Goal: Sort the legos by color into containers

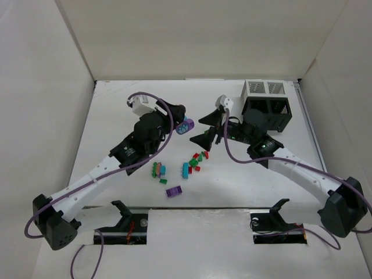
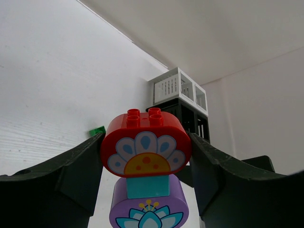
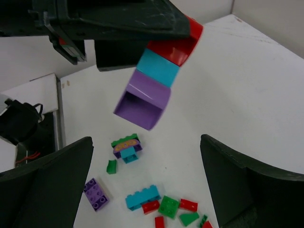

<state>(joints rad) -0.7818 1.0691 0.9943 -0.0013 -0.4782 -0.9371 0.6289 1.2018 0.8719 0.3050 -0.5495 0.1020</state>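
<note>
**Gripping a three-brick stack in the left claw, right claw spread wide beside it**

A stack of legos [image 1: 185, 127] is held off the table [image 1: 116, 116] by the left claw [image 2: 145, 142]. The claw is closed halfway on the red brick [image 2: 146, 142], which is pinched at its two rounded ends between the fingers. A teal brick [image 2: 147, 186] and a purple brick [image 2: 149, 211] are joined to it and hang free of the fingers, the purple one at the far end with its hollow underside shown to the right wrist camera.

The right claw [image 3: 145, 159] is spread wide and nothing is held in it. The stack is seen just ahead of its open gap, raised above it and untouched by either finger.

The loose legos [image 3: 142, 199] are scattered on the table below and ahead of the right claw, green, red, teal and purple mixed together.

The containers are found beyond the left claw, ahead and to its right: the white bins [image 2: 178, 85] farther off, the black bins [image 2: 187, 114] nearer, joined to them. Their contents cannot be made out.
</note>
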